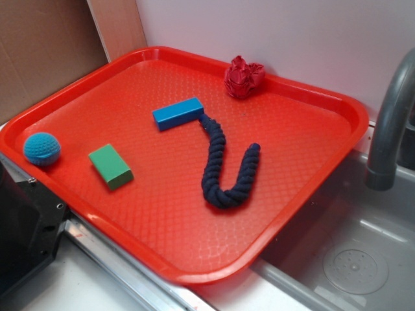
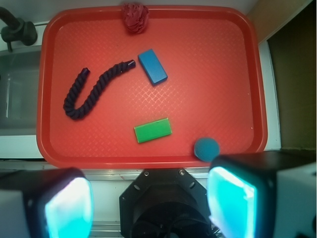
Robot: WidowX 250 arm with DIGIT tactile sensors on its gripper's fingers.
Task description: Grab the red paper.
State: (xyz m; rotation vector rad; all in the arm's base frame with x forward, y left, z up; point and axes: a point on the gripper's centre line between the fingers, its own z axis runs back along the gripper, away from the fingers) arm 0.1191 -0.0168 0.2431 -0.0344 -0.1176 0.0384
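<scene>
Only the wrist view shows the tool (image 2: 148, 203), its jaws spread wide and empty. The red paper (image 2: 135, 17) sits far ahead of it at the tray's (image 2: 218, 59) far rim, beyond the blue block (image 2: 152, 66).

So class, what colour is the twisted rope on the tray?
Dark navy blue. The rope shows best in the exterior view, curved on the tray.

A big orange-red plastic tray (image 1: 337, 139) holds a few things. A long blue block (image 1: 177, 113) lies near the middle, and one end of a dark blue twisted rope (image 1: 227, 170) touches it. A green block (image 1: 111, 166) lies apart. A blue knitted ball (image 1: 42, 148) sits at the rim. A grey sink (image 1: 353, 253) with a grey tap (image 1: 389, 123) is beside the tray.
</scene>
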